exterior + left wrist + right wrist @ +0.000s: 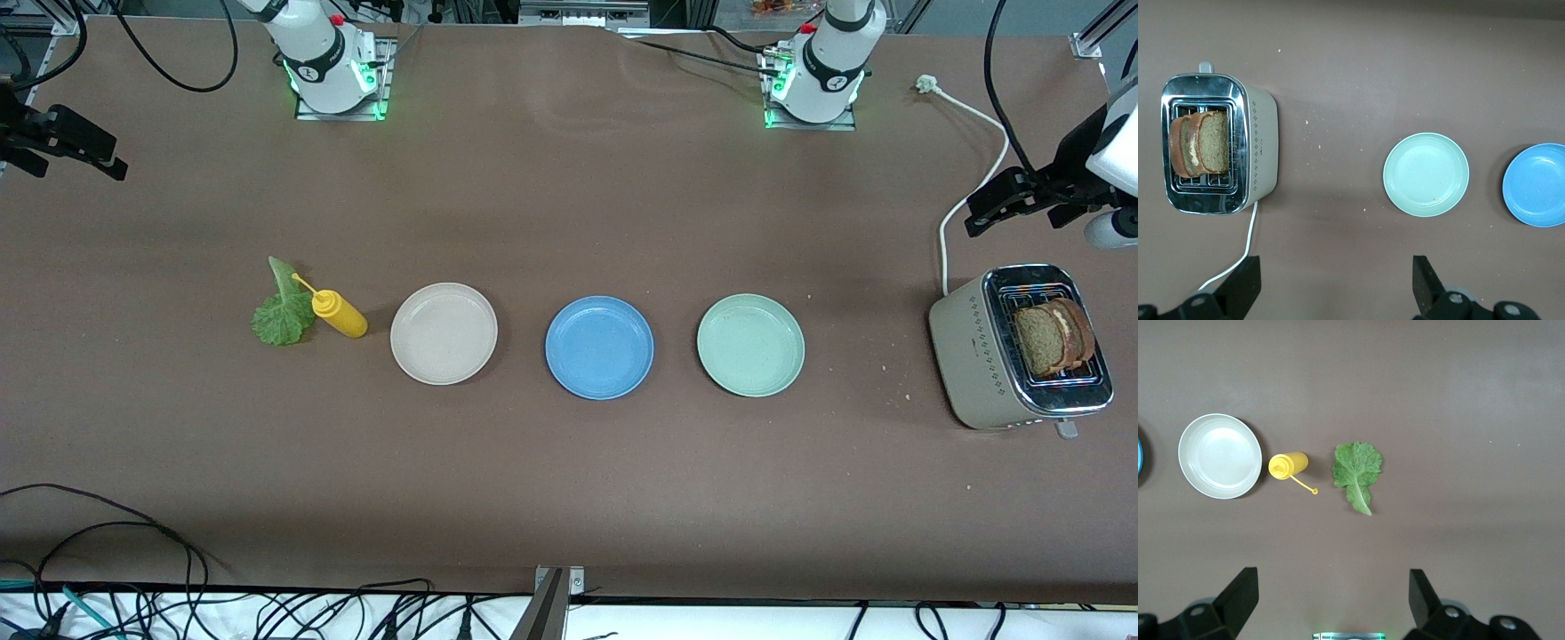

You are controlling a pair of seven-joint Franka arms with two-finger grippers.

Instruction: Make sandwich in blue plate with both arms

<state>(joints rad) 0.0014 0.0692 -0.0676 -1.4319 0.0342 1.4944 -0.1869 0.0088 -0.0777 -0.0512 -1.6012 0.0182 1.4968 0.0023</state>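
Observation:
The blue plate [599, 347] [1536, 185] lies bare in the middle of the table, between two other plates. Two brown bread slices [1053, 338] [1201, 143] stand in the toaster [987, 356] at the left arm's end. A green lettuce leaf [283, 313] [1357, 468] lies flat on the table at the right arm's end. My left gripper [987, 209] [1335, 267] hangs high and open over the table beside the toaster, holding nothing. Over the right arm's end of the table my right gripper [102, 160] [1333, 577] hangs high, also open and holding nothing.
A cream-white plate [444, 333] [1220, 455] and a mint-green plate [750, 345] [1425, 174] flank the blue one. A yellow squeeze bottle [340, 313] [1288, 465] lies between lettuce and cream plate. The toaster's white cord [965, 200] runs toward the left arm's base.

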